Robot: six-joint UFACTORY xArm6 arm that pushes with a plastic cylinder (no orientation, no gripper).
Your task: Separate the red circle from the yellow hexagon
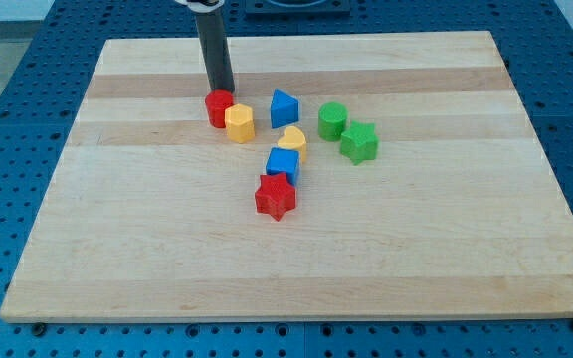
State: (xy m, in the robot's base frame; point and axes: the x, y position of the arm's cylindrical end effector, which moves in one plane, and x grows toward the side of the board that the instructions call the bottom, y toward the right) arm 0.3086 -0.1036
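The red circle (218,108) sits on the wooden board (147,229) at the upper middle, touching the yellow hexagon (240,123) just to its lower right. My tip (221,89) stands at the top edge of the red circle, on its far side from the view's bottom, touching or almost touching it. The dark rod rises from there to the view's top.
A blue triangle-like block (284,108) lies right of the hexagon. A yellow heart (291,141), a blue cube (282,164) and a red star (276,196) form a chain below. A green circle (332,120) and green star (359,142) sit to the right.
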